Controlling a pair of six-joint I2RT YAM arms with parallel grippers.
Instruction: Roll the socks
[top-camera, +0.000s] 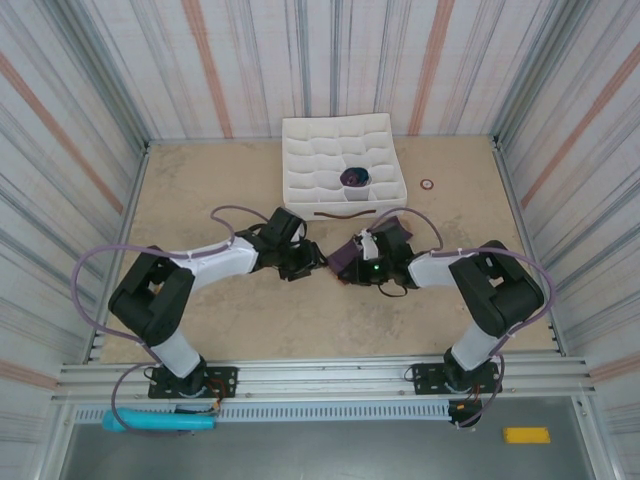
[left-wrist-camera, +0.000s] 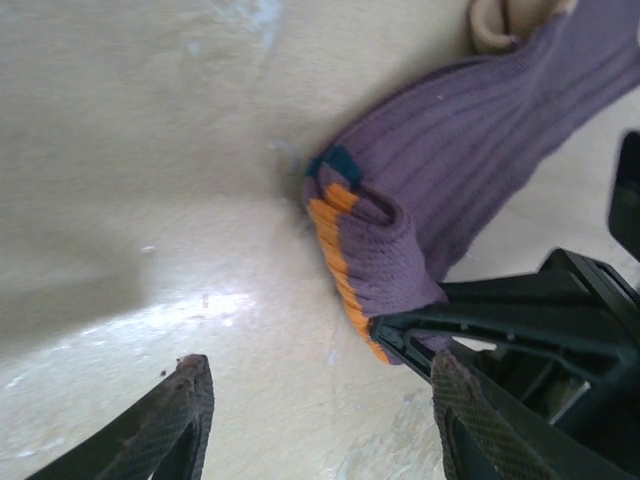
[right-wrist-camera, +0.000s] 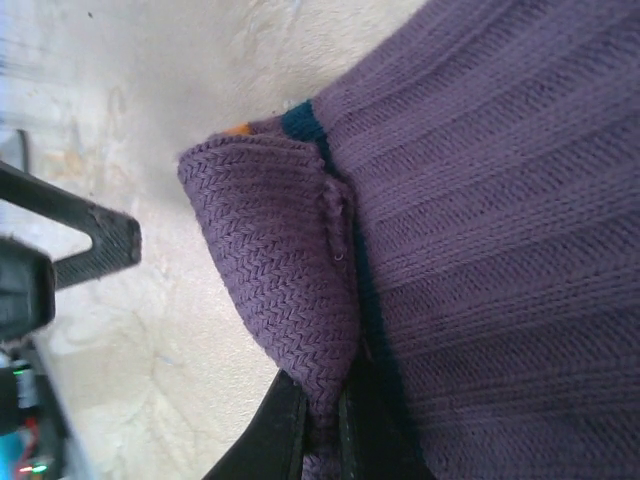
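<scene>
The top view is evenly bright, with soft, faint shadows. In the left wrist view, pale glare lies on the tabletop (left-wrist-camera: 150, 150) toward 8 o'clock, and the left fingers (left-wrist-camera: 185, 415) blur at 6 o'clock. The right wrist view shows the sock (right-wrist-camera: 480, 250) in sharp knit, soft-focused toward 9 o'clock.

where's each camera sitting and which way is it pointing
top external: above and behind the bases, looking down on the table; left arm and right arm show whole.
left wrist: low over the table, facing the purple sock; left fingers, open, frame the bottom.
right wrist: pressed close to that sock; right fingers pinch its fold at the bottom.
shared: both wrist views show the sock's orange-and-teal fold.
</scene>
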